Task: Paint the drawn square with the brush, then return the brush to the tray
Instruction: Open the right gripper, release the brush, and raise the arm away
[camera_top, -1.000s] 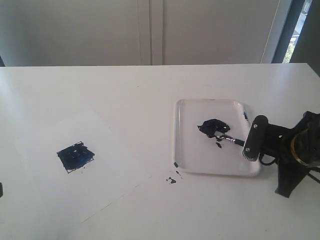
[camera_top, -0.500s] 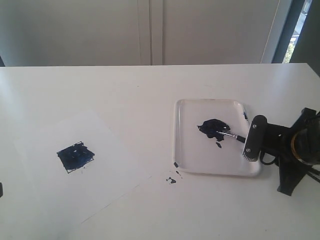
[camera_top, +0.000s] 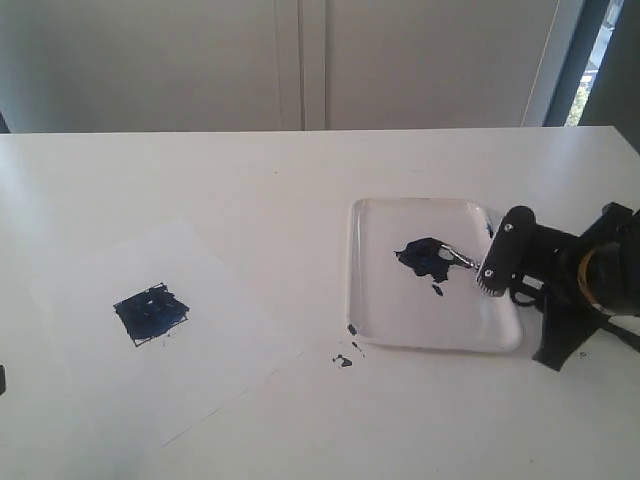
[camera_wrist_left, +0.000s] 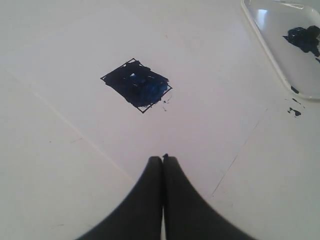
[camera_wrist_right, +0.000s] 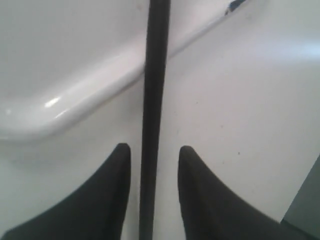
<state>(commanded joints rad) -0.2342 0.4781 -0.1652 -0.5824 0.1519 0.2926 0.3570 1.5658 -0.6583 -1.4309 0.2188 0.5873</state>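
Observation:
The drawn square (camera_top: 150, 313) (camera_wrist_left: 136, 84) sits tilted on the paper, its inside smeared dark blue. The brush (camera_top: 458, 258) lies with its silver ferrule and tip in the tray (camera_top: 420, 345) beside the dark blue paint blob (camera_top: 425, 252). Its black handle (camera_wrist_right: 152, 100) crosses the tray's rim (camera_wrist_right: 75, 105) and runs between my right gripper's jaws. My right gripper (camera_top: 490, 275) (camera_wrist_right: 152, 148) is open, with a gap on each side of the handle. My left gripper (camera_wrist_left: 163, 158) is shut and empty, held well above the table, away from the square.
A white paper sheet (camera_top: 200, 330) lies on the left of the white table. Small dark paint spots (camera_top: 343, 360) (camera_wrist_left: 295, 111) mark the table just outside the tray's near left corner. A pale wall stands behind the table's far edge.
My right gripper's jaws have opened off the brush handle. The right arm has shifted slightly left and back, and the brush's tip end has moved to the blob's back right edge.

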